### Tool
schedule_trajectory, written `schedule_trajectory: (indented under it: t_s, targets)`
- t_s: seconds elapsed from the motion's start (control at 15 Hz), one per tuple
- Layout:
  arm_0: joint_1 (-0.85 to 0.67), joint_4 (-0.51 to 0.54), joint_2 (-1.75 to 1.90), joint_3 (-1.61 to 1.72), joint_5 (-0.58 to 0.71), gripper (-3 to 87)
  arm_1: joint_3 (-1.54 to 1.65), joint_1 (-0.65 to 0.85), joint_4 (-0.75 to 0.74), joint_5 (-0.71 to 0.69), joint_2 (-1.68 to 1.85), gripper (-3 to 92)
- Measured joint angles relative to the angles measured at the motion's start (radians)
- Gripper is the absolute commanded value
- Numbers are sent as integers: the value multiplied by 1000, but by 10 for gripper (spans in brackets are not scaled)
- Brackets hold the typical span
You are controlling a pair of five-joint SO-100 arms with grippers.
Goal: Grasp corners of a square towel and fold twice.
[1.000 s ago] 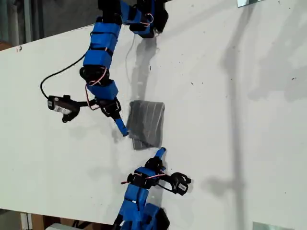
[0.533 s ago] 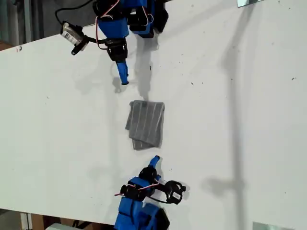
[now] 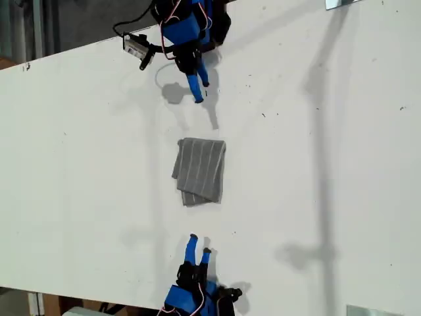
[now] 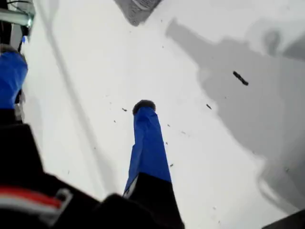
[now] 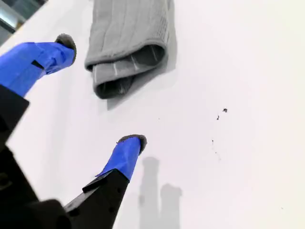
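Observation:
The towel [image 3: 200, 170] lies folded into a small grey pinstriped rectangle at the middle of the white table [image 3: 316, 164], with no gripper touching it. My first gripper [image 3: 200, 91] hovers open near the exterior view's top, well away from the towel [image 4: 136, 7]; one blue finger [image 4: 145, 138] points at bare table. My second gripper [image 3: 199, 243] sits near the exterior view's bottom edge, open and empty, facing the towel's thick rolled end [image 5: 128, 33] across a short gap. The corners are tucked into the folds and cannot be told apart.
The table's far edge [image 3: 79, 49] runs diagonally across the exterior view's upper left, with dark floor beyond it. Small black specks [image 3: 263, 115] dot the surface. Metal pieces [image 3: 339, 3] sit at the exterior view's right corners. Shadows fall across the right half.
The first arm has pulled back from the towel's edge to the exterior view's top. The second arm has drawn back toward the bottom edge and its jaws have spread. The towel has stayed put.

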Motion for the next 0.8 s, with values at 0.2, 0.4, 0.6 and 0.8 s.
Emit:
schedule_trajectory:
  t_s: [0.2, 0.4, 0.6, 0.8]
  targets:
    - [-14, 6, 40, 26, 25, 327, 9, -106, 69, 129, 11, 331]
    - [-63, -58, 40, 146, 146, 314, 12, -272, 92, 140, 12, 305]
    - [-61, -112, 44, 209, 341, 293, 21, -405, 92, 155, 12, 298]
    - [-44, -118, 46, 216, 446, 275, 21, -428, 94, 155, 12, 297]
